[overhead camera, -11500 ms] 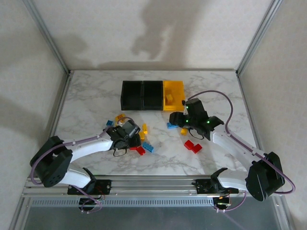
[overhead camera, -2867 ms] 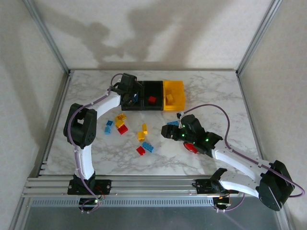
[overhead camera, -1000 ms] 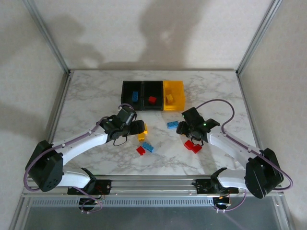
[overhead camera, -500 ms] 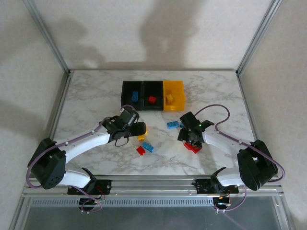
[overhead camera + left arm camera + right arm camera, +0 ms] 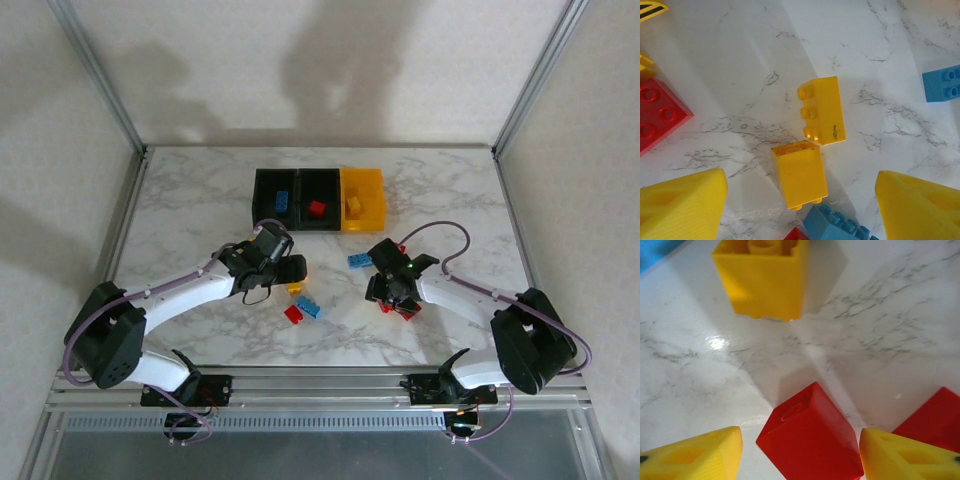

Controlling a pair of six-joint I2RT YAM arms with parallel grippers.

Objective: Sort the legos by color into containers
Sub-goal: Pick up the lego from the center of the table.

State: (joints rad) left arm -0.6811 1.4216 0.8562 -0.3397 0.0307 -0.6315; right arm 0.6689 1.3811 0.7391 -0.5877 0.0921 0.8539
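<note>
The marble table (image 5: 190,200) carried the containers (image 5: 298,200) at its far middle: two black bins and one yellow bin to their right. The left black bin held a blue brick (image 5: 282,200), the middle one a red brick (image 5: 317,208), and the yellow one a yellow piece (image 5: 354,203).

The loose legos lay nearer to me, in the middle of the table. My left gripper (image 5: 290,268) hung wide over two yellow bricks (image 5: 822,111), its fingers (image 5: 682,205) clear of both. A blue and red pair (image 5: 309,306) sat just nearer.

To the right, my right gripper (image 5: 388,293) stood low with its jaws apart around a small red block (image 5: 812,440), and I saw a gap on one side. A yellow block (image 5: 762,275) lay just beyond.
</note>
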